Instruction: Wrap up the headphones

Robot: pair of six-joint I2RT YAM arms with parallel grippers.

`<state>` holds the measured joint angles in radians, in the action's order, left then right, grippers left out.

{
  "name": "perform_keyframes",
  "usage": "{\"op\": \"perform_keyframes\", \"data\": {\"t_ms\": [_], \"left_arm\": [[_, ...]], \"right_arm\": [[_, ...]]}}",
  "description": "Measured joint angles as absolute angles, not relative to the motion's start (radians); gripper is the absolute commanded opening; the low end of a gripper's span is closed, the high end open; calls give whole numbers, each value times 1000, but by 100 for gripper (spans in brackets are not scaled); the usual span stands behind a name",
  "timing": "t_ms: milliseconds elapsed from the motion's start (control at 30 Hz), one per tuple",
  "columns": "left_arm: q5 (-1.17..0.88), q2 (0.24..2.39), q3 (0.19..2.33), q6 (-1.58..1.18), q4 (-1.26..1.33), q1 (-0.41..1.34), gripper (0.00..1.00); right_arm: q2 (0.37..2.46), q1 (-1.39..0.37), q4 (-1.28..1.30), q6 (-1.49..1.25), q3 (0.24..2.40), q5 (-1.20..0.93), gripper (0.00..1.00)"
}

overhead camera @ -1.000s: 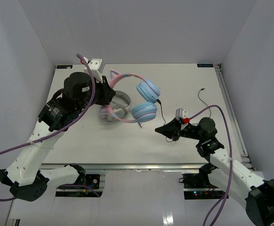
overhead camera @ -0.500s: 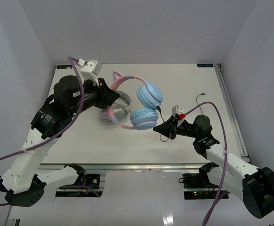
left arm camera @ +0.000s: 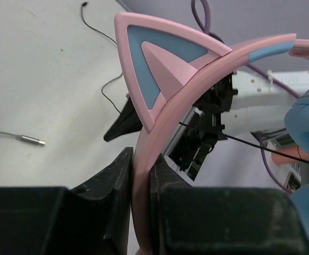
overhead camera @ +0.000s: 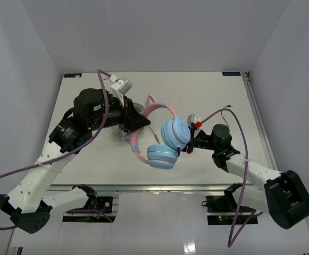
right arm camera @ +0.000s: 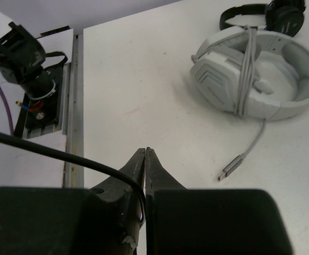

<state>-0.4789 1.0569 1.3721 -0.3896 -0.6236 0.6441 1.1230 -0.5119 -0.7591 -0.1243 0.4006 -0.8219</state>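
Observation:
The headphones [overhead camera: 167,143] have a pink cat-eared headband [left arm camera: 159,79] and light blue ear cups [overhead camera: 175,133]. They hang above the table. My left gripper [overhead camera: 137,124] is shut on the headband, which is clamped between its jaws in the left wrist view [left arm camera: 142,178]. My right gripper [overhead camera: 188,149] sits just right of the ear cups, partly hidden by them. In the right wrist view [right arm camera: 145,155] it is shut on the thin dark cable [right arm camera: 53,154], which runs out to the left. The cable's loose end [left arm camera: 85,5] lies on the table.
Grey-white headphones [right arm camera: 255,79] with a grey cable and jack [right arm camera: 231,169] lie on the table under the left arm. Small black headphones [right arm camera: 271,13] lie beyond them. The table's metal front rail [right arm camera: 72,133] is well clear of the right gripper.
My left arm has swung the headphones right and toward the near edge, turning them. My right gripper has moved only a little, still holding the cable.

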Motion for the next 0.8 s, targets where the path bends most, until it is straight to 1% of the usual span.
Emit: {"op": "perform_keyframes", "data": {"t_ms": [200, 333, 500, 633, 800], "left_arm": [[-637, 1060, 1296, -276, -623, 643, 0], [-662, 1084, 1248, -205, -629, 641, 0], [-568, 1141, 1219, -160, -658, 642, 0], [-442, 1202, 1219, -137, -697, 655, 0], [-280, 1293, 1219, -127, -723, 690, 0]], "right_arm": [[1205, -499, -610, -58, 625, -765, 8], [1286, -467, -463, 3, 792, -763, 8], [1338, -443, -246, 73, 960, -727, 8], [1337, -431, -67, 121, 1065, -669, 8], [1336, -426, 109, 168, 1180, -653, 8]]}}
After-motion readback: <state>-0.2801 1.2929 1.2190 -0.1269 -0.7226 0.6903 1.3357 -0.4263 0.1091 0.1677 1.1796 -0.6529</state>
